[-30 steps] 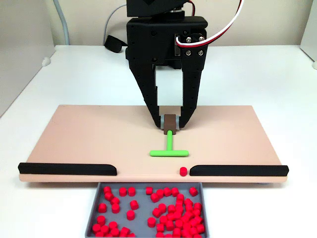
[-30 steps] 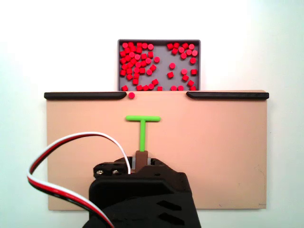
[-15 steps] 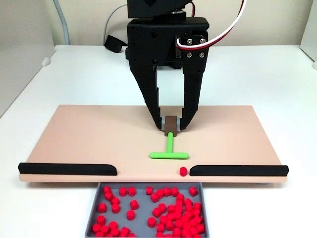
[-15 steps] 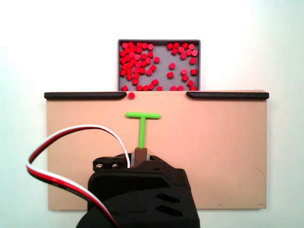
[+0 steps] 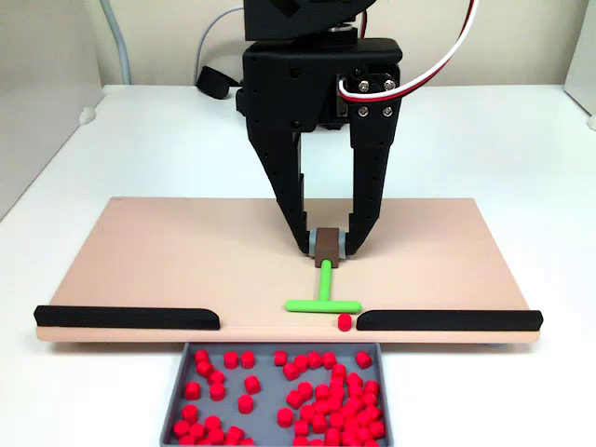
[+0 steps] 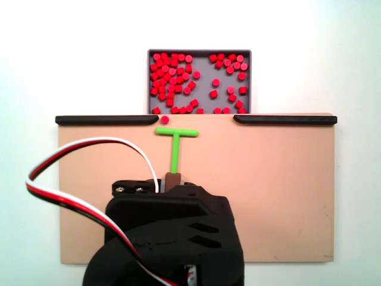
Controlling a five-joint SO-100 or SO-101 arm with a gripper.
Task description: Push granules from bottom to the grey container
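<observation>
The grey container (image 5: 179, 391), beyond the jaws past the tan board (image 5: 140, 251), holds nearly all the granules (image 5: 335, 396) — light, hard, prone to roll. One red pellet (image 5: 345, 322) sits just ahead of the green T-shaped pusher (image 5: 323, 304). The gripper (image 5: 328, 246) pinches its brown handle (image 5: 327, 246) — rigid. The container's near edge is cut off.

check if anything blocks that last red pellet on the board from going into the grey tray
Nothing visible does. The lone granule sits in the gap between the black strips, beside the right strip's end, with the grey container just beyond. The green pusher is right behind it.
</observation>
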